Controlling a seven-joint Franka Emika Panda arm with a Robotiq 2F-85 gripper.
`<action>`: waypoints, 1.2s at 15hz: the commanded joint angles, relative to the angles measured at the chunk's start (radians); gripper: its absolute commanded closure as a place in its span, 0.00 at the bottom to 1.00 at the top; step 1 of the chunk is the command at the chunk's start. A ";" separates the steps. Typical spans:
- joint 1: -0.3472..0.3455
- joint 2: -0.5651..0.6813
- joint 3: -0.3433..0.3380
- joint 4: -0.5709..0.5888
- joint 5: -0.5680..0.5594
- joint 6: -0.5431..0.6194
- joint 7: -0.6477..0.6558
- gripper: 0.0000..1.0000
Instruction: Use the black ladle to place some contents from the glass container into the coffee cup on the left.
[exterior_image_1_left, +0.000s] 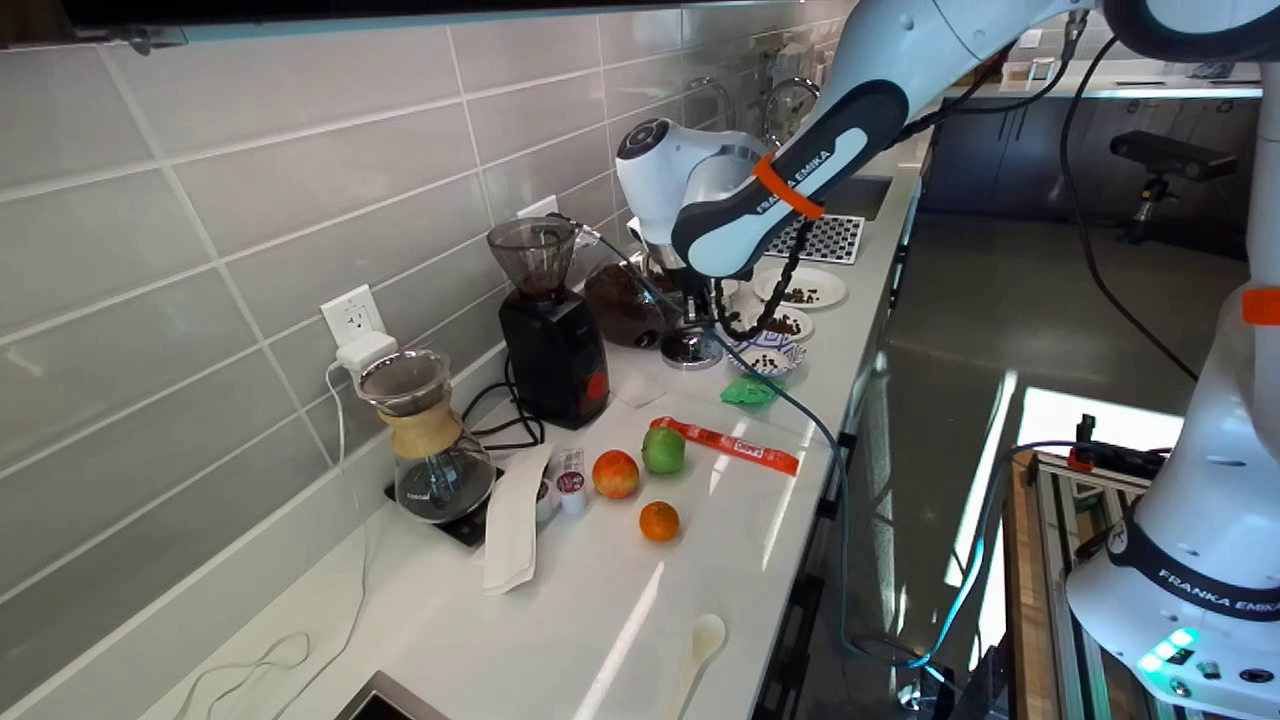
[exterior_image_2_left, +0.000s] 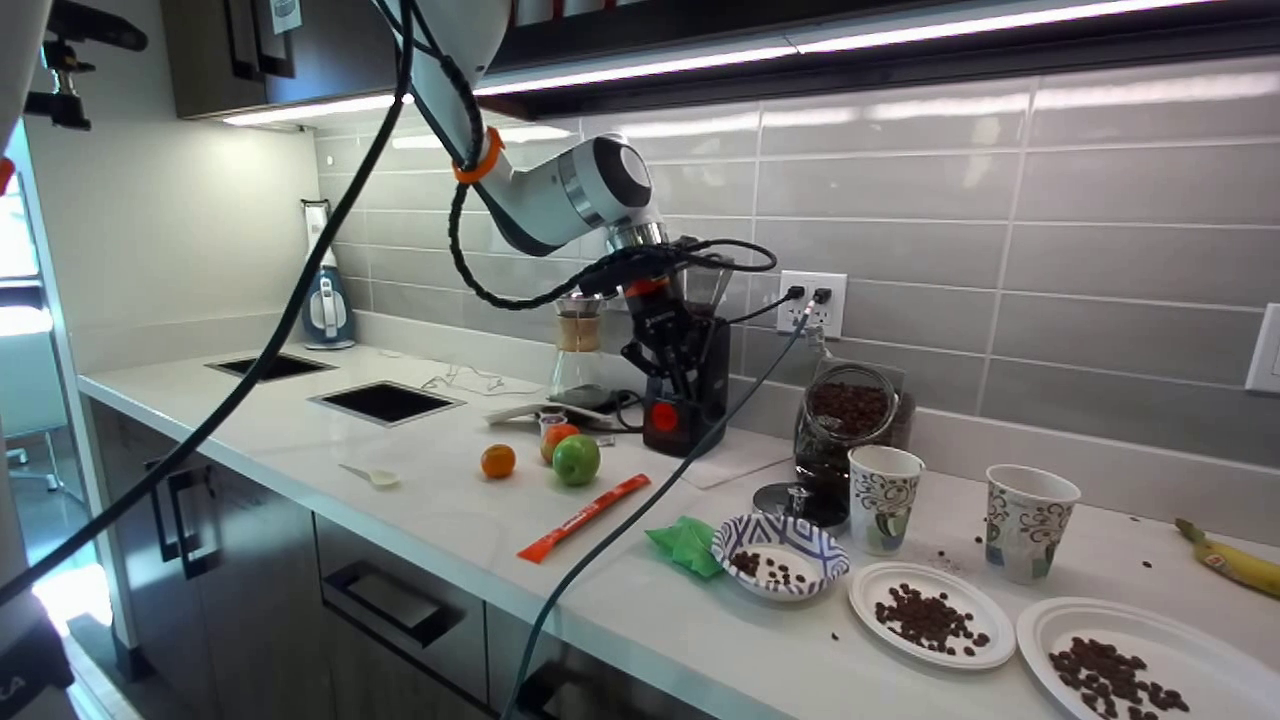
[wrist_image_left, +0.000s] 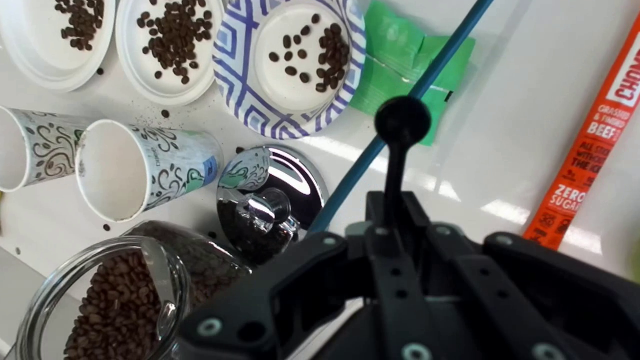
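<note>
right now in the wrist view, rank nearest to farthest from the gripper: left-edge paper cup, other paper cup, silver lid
From the gripper:
1. Silver lid, close by on the left.
2. Other paper cup, left beyond the lid.
3. Left-edge paper cup, partly out of frame.

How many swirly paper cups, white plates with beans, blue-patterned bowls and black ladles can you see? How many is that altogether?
Swirly paper cups: 2
White plates with beans: 2
Blue-patterned bowl: 1
Black ladle: 1
Total: 6
</note>
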 joint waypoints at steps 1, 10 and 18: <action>0.013 0.080 -0.016 0.065 -0.016 0.013 0.002 0.98; 0.025 0.228 -0.013 0.202 0.014 -0.015 -0.028 0.98; 0.055 0.316 -0.020 0.292 0.024 -0.049 -0.001 0.95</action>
